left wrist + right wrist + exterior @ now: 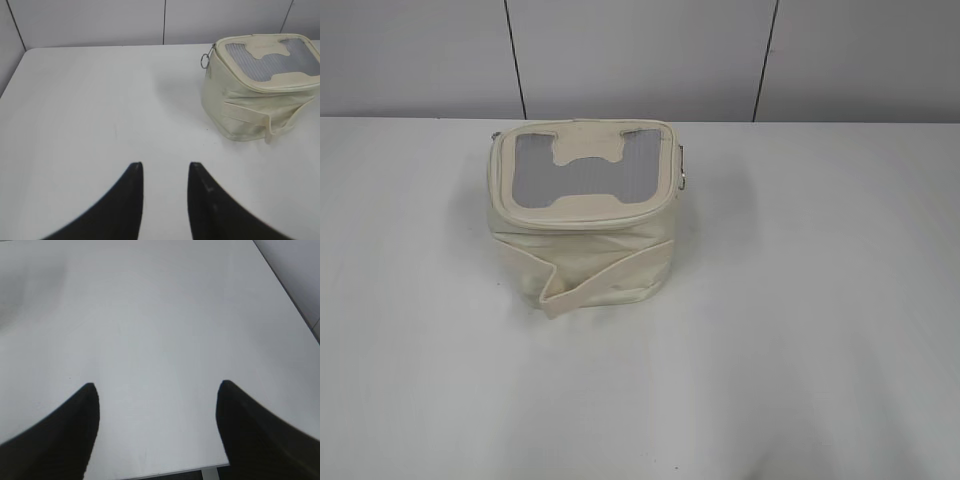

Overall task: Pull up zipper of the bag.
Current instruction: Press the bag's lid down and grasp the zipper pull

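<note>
Bag (582,215): stands mid tabletop (820,320), nothing holds it.
Left claw (165,172): I see it parted, empty.
Right claw (156,390): wide apart, empty.
Risk: pulling the zipper (204,60) ring may drag the light bag.

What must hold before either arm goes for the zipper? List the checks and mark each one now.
1. The bag stands upright on the table: ok.
2. A zipper pull ring is in sight at the bag's corner in the left wrist view: ok.
3. Left gripper jaws apart and holding nothing: ok.
4. Right gripper jaws wide apart and holding nothing: ok.
5. Bag in the right wrist view: not ok, only bare table shows.
6. How far the zipper is already closed: cannot tell.
</note>
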